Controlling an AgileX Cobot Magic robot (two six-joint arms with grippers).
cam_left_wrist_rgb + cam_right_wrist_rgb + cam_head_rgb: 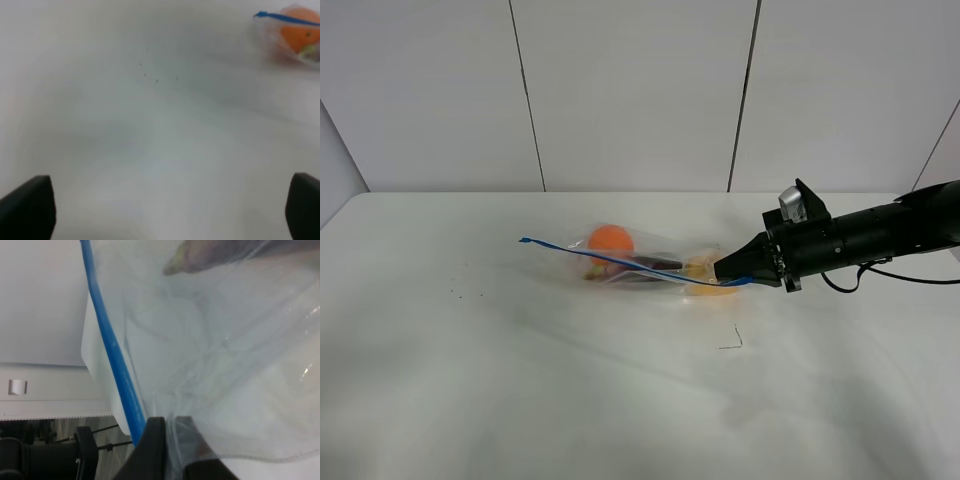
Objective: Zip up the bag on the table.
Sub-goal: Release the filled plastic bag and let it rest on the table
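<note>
The right claw [732, 270] is pressed shut on the blue zipper strip [620, 262] at the bag's [650, 268] end nearest it, apparently anchoring that end for sealing, while the bag lies mid-table [470, 380] and the left claw [170, 210], spread wide, hovers beyond the bag's far end.

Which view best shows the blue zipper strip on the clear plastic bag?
The exterior high view: the thin blue zipper strip runs end to end there, from its free tip to the right gripper. The right wrist view shows one stretch up close; the left wrist view catches only the tip.
</note>
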